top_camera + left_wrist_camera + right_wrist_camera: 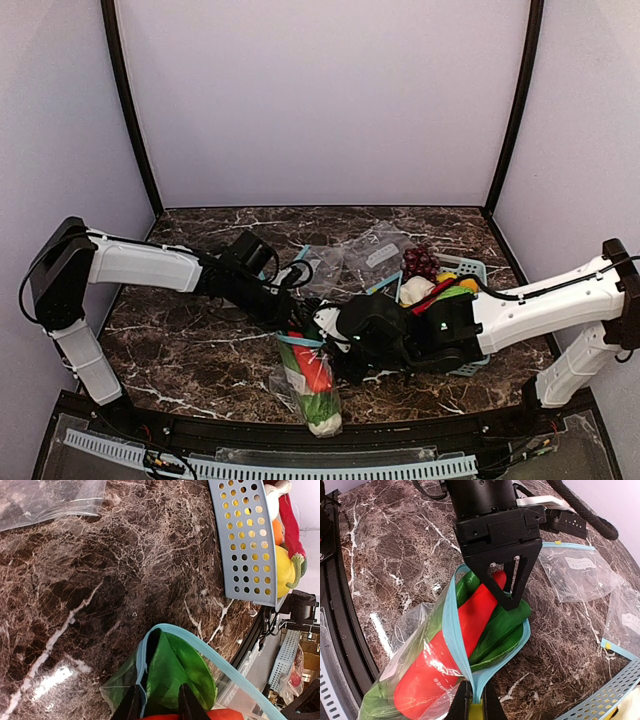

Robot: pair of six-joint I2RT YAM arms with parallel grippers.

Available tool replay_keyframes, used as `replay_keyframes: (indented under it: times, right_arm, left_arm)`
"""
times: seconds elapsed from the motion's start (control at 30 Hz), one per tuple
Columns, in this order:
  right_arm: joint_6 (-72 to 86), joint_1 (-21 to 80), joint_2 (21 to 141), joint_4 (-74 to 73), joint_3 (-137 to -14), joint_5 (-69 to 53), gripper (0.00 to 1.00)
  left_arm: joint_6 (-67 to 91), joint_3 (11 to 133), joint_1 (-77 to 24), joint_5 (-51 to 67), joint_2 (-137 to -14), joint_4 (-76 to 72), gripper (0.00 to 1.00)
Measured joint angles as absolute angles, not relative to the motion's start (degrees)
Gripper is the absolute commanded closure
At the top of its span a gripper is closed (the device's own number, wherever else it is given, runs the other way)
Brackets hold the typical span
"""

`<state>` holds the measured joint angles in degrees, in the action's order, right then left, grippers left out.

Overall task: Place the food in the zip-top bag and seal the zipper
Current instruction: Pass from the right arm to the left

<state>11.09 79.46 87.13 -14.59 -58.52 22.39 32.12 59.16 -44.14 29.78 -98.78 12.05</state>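
Observation:
The zip-top bag [312, 385] lies at the near middle of the table with its mouth open. Inside are the red-orange tapered vegetable [455, 640] and the leafy one [502, 627]; the leafy one's white stalk end points toward the table's near edge. I cannot pick out the cucumber. My right gripper [472, 702] is shut on one end of the light-blue zipper [451, 625]. My left gripper [160, 705] is at the other end of the mouth. Its fingers are close together astride the zipper strip [141, 680] and a green leaf [175, 670].
A blue perforated basket [470, 268] at right holds purple grapes [420, 262], round fruit and a red pepper; its wall shows in the left wrist view [245, 540]. Smaller clear bags [375, 250] lie behind the zip-top bag. The table's front edge is just beyond it.

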Motion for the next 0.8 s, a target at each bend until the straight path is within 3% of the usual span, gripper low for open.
replay_keyframes:
  times: [0.07, 0.1, 0.23, 0.33, 0.43, 0.8]
  right_arm:
    - [11.8, 79.6, 87.1, -14.9, -58.5, 22.4, 1.0]
    - [12.4, 79.6, 87.0, -15.1, -58.5, 22.4, 0.93]
    - [14.4, 79.6, 86.1, -15.3, -58.1, 22.7, 0.41]
    - [16.6, 79.4, 84.2, -15.4, -58.0, 23.4, 0.17]
    - [19.0, 78.4, 81.7, -16.0, -58.1, 23.1, 0.13]
    - [30.9, 63.2, 84.4, -20.4, -63.0, 7.5, 0.17]
  left_arm:
    - [32.8, 58.4, -44.1, 29.8, -98.1, 11.7, 0.88]
    - [33.1, 58.0, -44.1, 29.8, -97.7, 11.4, 0.91]
    - [33.9, 55.8, -44.1, 29.7, -95.6, 10.1, 0.96]
    - [34.1, 53.7, -44.2, 30.2, -94.4, 8.8, 0.98]
    - [34.1, 52.3, -44.3, 30.6, -93.4, 7.7, 0.98]
    - [31.4, 50.4, -47.2, 26.1, -85.8, 6.5, 0.99]
